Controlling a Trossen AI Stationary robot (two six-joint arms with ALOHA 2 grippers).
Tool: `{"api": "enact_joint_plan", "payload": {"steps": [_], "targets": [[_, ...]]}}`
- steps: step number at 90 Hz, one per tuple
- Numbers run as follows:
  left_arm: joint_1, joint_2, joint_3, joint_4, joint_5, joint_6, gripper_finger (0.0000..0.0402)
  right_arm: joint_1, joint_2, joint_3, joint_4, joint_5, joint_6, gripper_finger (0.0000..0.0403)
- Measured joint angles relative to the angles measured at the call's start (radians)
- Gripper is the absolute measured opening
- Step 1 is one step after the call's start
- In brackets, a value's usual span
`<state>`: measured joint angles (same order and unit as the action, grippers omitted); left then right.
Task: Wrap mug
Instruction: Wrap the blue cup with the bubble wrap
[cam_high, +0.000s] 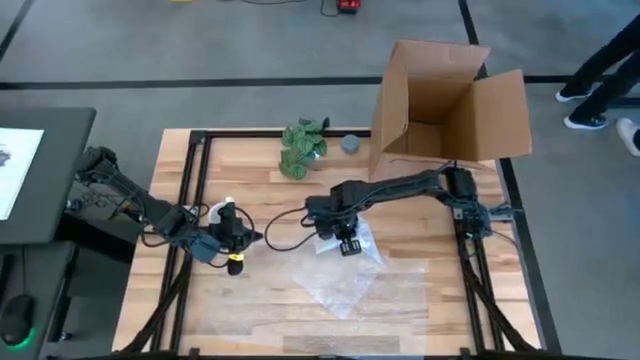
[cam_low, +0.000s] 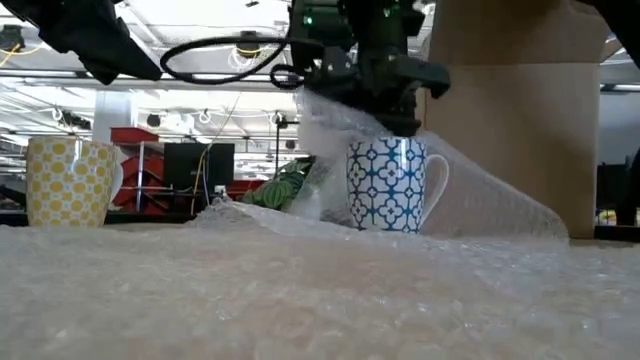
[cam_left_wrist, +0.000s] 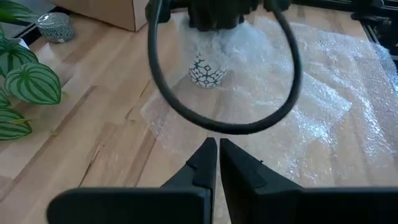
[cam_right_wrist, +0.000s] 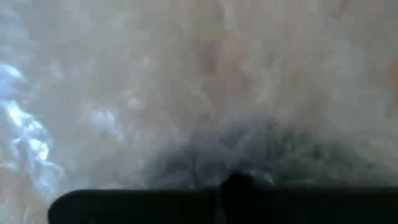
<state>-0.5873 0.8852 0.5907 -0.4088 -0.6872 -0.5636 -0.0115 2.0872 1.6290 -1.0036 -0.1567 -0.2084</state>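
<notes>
The mug (cam_low: 388, 186), white with a blue pattern, stands upright on its base on the sheet of bubble wrap (cam_high: 350, 278) at the table's middle. It also shows in the left wrist view (cam_left_wrist: 207, 72). My right gripper (cam_low: 388, 112) hangs right over the mug's top, shut on a raised part of the wrap; in the high view (cam_high: 347, 243) it hides the mug. My left gripper (cam_left_wrist: 217, 158) is shut and holds nothing. It waits at the table's left (cam_high: 240, 240), pointing toward the mug. My right gripper holds a raised part of the bubble wrap (cam_low: 420, 135) just above the mug's rim, coming from above with fingers pointing down. The wrap falls from the fingers over the mug's handle side and slopes down to the table (cam_low: 520, 212). Wrap hides the fingertips.
A yellow-dotted mug (cam_low: 68, 180) stands at the left, near my left arm. A green leafy plant (cam_high: 303, 146) and a small grey round object (cam_high: 351, 143) lie at the far side. An open cardboard box (cam_high: 445, 105) stands at the far right.
</notes>
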Motion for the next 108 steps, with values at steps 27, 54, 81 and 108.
{"api": "enact_joint_plan", "payload": {"steps": [27,54,81,108], "targets": [[0.0,0.0,0.0,0.002,-0.001,0.002,0.0,-0.01,-0.008,-0.017,0.002,0.017,0.0,0.0],[0.0,0.0,0.0,0.003,-0.002,0.002,0.0,-0.003,-0.072,0.16,-0.223,0.112,0.053,0.0],[0.0,0.0,0.0,0.005,0.0,0.03,0.0,0.063,-0.222,0.182,-0.232,0.147,0.156,0.0],[-0.003,0.059,0.0,0.088,0.203,0.315,0.0,0.391,-0.267,0.134,0.074,0.143,0.218,0.0]]}}
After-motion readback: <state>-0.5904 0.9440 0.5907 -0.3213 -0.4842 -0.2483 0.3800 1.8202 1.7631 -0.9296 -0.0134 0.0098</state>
